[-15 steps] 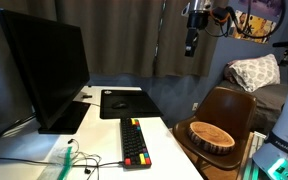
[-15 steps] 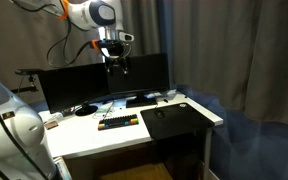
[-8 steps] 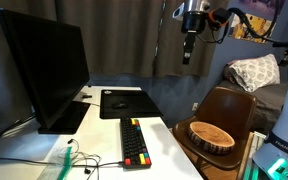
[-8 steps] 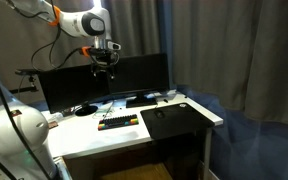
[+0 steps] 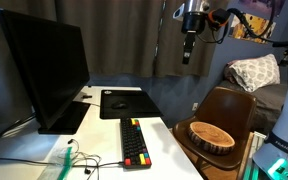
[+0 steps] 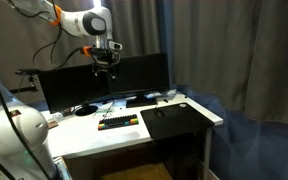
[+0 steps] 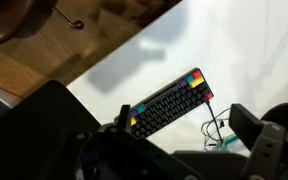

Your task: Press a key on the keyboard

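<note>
The keyboard lies flat on the white desk just in front of the monitor, its keys facing up where I can come at them from above. I judge I'm parked high so my wrist view takes in the whole keyboard before I choose a key. My gripper hangs over the desk in front of the monitor, well apart from the keys, wrist pointing straight down, arm arched overhead. Its fingers are spread.
</note>
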Action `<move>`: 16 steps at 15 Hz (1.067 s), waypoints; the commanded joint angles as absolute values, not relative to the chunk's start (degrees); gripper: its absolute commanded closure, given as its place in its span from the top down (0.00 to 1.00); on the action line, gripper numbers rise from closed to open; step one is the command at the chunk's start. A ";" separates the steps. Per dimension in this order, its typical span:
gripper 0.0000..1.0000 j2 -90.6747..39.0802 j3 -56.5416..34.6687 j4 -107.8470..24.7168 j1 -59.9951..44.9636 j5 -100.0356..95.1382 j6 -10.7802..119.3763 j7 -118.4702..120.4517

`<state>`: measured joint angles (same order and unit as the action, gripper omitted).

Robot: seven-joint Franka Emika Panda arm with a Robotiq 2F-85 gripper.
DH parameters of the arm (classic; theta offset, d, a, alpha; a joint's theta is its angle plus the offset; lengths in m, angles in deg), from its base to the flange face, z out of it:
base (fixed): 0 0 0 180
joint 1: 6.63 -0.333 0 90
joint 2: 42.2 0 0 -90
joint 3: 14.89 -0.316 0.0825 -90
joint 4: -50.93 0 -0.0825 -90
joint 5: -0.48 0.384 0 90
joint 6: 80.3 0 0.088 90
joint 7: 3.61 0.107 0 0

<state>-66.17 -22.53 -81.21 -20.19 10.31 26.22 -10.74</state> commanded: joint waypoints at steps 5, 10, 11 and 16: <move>1.00 -61.10 -22.43 -81.24 -20.77 11.54 28.97 -16.61; 0.75 -53.71 -23.02 -82.64 -21.55 13.64 37.69 -21.70; 0.73 -52.28 -23.15 -83.02 -21.62 14.35 39.47 -22.68; 0.36 -44.87 -24.41 -83.18 -21.55 19.07 46.53 -27.59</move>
<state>-48.51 -23.67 -83.36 -21.25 15.13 43.20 -24.25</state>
